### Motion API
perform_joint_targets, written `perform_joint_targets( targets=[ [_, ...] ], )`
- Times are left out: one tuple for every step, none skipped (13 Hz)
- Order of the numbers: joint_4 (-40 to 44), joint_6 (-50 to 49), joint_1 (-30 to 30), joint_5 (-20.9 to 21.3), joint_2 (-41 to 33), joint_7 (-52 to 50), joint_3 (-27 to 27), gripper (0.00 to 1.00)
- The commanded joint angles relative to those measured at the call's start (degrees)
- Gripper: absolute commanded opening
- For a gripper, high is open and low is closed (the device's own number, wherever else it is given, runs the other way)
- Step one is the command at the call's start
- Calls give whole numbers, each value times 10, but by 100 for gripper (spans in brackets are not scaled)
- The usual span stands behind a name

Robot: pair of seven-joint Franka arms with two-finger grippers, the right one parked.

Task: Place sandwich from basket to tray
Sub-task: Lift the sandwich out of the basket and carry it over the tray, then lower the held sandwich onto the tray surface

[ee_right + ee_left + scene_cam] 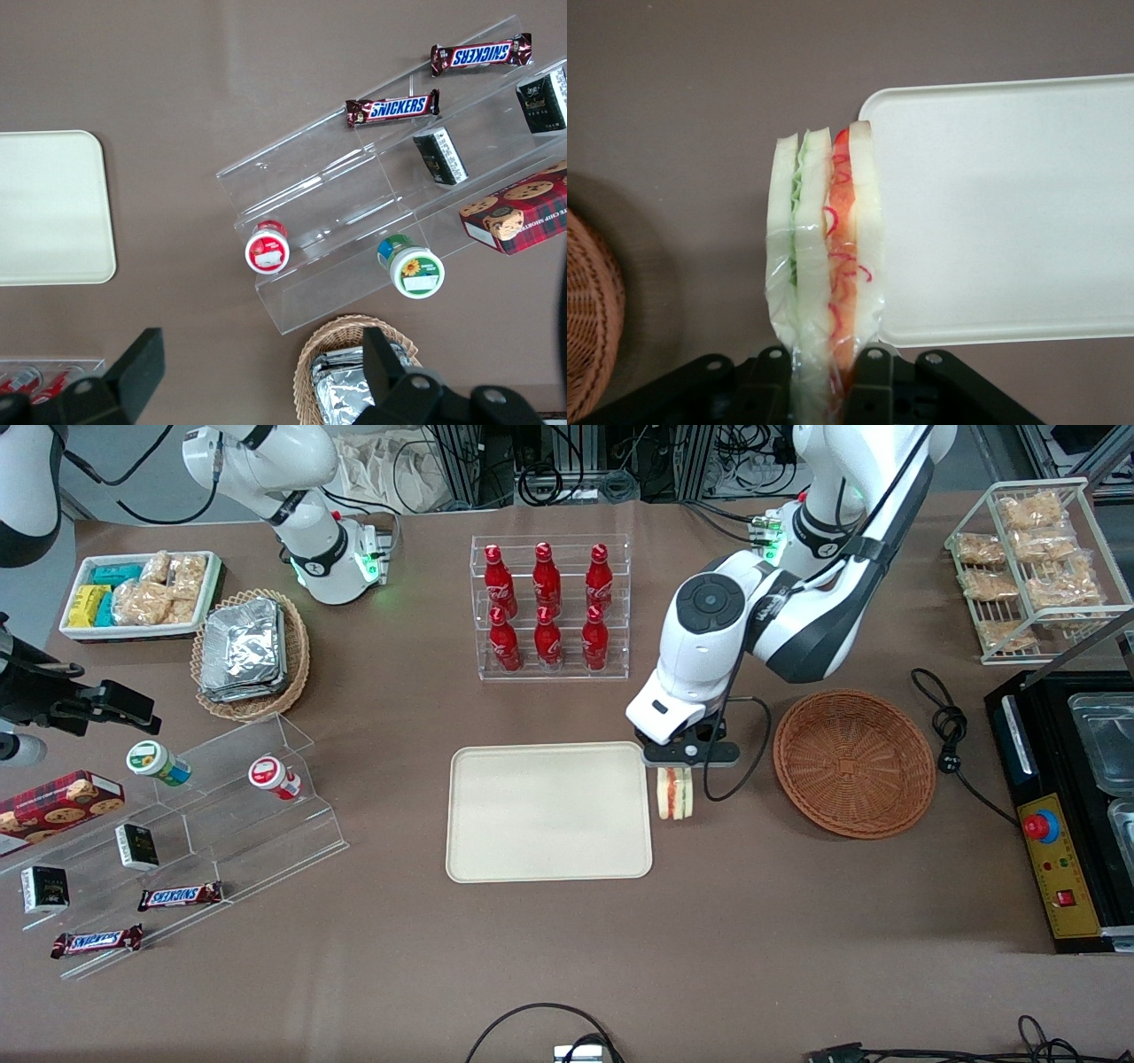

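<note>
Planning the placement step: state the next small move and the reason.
Probably carry sideways toward the parked arm's end: the end effector grips the sandwich between the basket and tray, just short of the tray's rim.

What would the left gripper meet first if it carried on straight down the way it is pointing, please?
Probably bare table: the gripper, shut on the sandwich, points down beside the tray edge, though the sandwich may overlap the rim.

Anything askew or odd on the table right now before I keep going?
Nothing stands out. The gripper holds the sandwich on edge between basket and tray, just beside the tray's rim. The wrap looks intact, nothing spilled.
</note>
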Motion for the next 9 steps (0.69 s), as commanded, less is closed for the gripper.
perform_joint_targets(
  targets=[
    [42,-13,-18,31,42,-2,1,19],
    [52,-12,-34,50,56,-9,2,21],
    [61,-9,-42,58,74,-13,2,22],
    [76,-5,-50,60,91,-13,2,22],
    [87,-5,-57,61,106,-14,2,22],
    [97,-2,-60,61,119,-14,2,22],
    [103,4,-64,61,130,-15,2,22],
    [104,15,-69,60,141,-16,2,22],
    [104,26,-70,60,150,-27,2,22]
  ],
)
